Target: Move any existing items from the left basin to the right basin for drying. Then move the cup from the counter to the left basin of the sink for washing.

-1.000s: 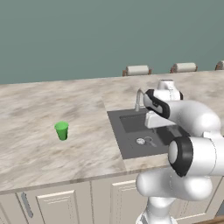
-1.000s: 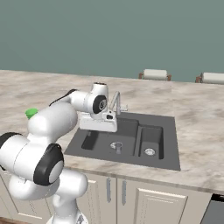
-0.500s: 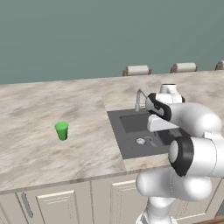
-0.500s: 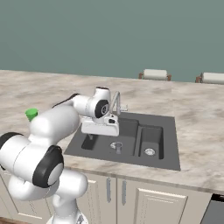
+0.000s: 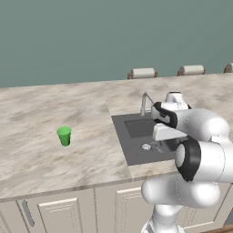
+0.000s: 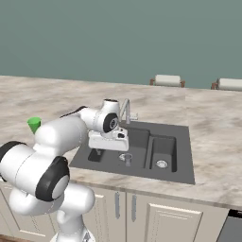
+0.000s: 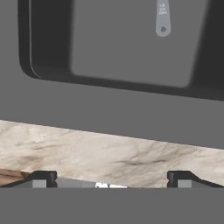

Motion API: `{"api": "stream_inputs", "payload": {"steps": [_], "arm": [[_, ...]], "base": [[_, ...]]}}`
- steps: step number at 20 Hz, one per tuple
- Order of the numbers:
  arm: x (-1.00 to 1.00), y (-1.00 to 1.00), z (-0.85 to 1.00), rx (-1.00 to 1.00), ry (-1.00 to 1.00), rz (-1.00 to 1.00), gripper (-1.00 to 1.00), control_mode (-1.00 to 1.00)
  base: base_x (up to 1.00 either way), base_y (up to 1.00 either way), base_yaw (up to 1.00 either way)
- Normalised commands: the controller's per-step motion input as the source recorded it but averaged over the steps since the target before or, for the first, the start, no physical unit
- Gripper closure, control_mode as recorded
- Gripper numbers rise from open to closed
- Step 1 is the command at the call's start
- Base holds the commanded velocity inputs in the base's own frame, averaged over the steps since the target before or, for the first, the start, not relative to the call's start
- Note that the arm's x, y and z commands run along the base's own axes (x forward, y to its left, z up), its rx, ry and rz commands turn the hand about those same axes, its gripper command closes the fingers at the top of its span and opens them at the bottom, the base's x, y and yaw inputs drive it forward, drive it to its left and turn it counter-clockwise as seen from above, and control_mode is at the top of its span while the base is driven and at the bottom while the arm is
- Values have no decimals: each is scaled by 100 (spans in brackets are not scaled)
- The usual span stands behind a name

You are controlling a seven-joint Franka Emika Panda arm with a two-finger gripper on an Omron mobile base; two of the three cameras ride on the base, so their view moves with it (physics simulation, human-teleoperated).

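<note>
My claw [image 7: 109,177], jaws spread wide & empty, hangs over the sink's [image 6: 182,177] left basin [image 6: 134,160]. Small silvery item [image 7: 162,18] lies in that basin; cup [image 5: 64,135] stands on counter [image 5: 36,154], well left of sink.

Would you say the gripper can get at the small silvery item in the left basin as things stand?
Probably yes. The gripper hangs open over the left basin, and the small silvery item lies bare on the basin floor with nothing over it. The faucet stands behind, off the path.
</note>
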Motion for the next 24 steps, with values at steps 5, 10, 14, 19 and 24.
{"api": "stream_inputs", "payload": {"steps": [5, 10, 14, 19, 24], "arm": [[5, -3, -19, 0, -3, 0, -100, -100], [6, -7, -15, 0, -3, 0, -100, -100], [3, -5, -13, 0, -5, 0, -100, -100], [5, -5, -10, 0, -6, 0, -100, -100], [16, -6, -10, 0, -3, 0, -100, -100]], "base": [[0, 0, 0], [0, 0, 0], [0, 0, 0], [0, 0, 0], [0, 0, 0]]}}
